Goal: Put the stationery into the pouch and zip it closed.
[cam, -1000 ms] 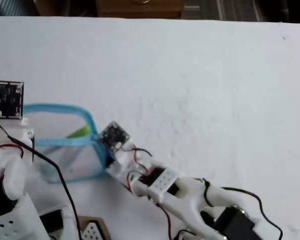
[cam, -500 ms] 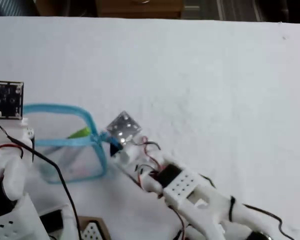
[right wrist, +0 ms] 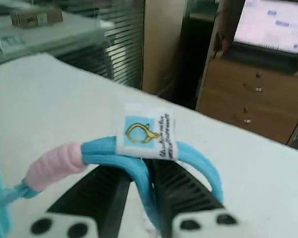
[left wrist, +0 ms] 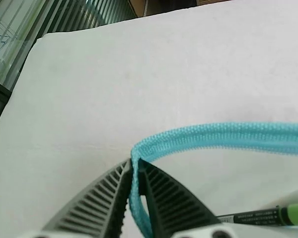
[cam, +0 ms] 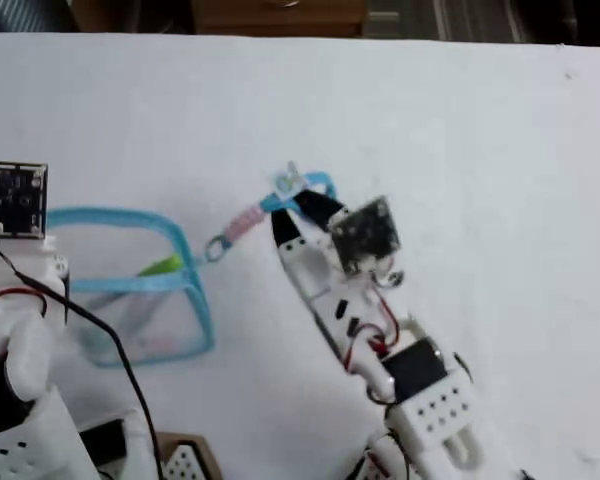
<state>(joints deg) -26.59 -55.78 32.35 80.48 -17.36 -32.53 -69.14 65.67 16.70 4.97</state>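
The clear pouch (cam: 140, 300) with blue trim lies at the table's left, a green pen (cam: 158, 265) inside it. My left gripper (left wrist: 134, 167) is shut on the pouch's blue trim (left wrist: 213, 136) at its left end, and the pen (left wrist: 273, 216) lies close by. A blue strap (cam: 315, 185) with a pink sleeve (cam: 242, 224) and a white label runs from the pouch's right corner up to the right. My right gripper (cam: 298, 210) is shut on the strap's loop (right wrist: 139, 168), just below the label (right wrist: 145, 131) and beside the pink sleeve (right wrist: 52, 166).
The white table (cam: 460, 150) stretches wide to the right and back. The left arm's body and cables (cam: 20, 340) fill the near left corner. Behind the table's far edge stands wooden furniture (cam: 280, 15).
My right gripper has swung from the pouch's right corner up and to the right, drawing the strap out to its length. The pouch and left arm have stayed put.
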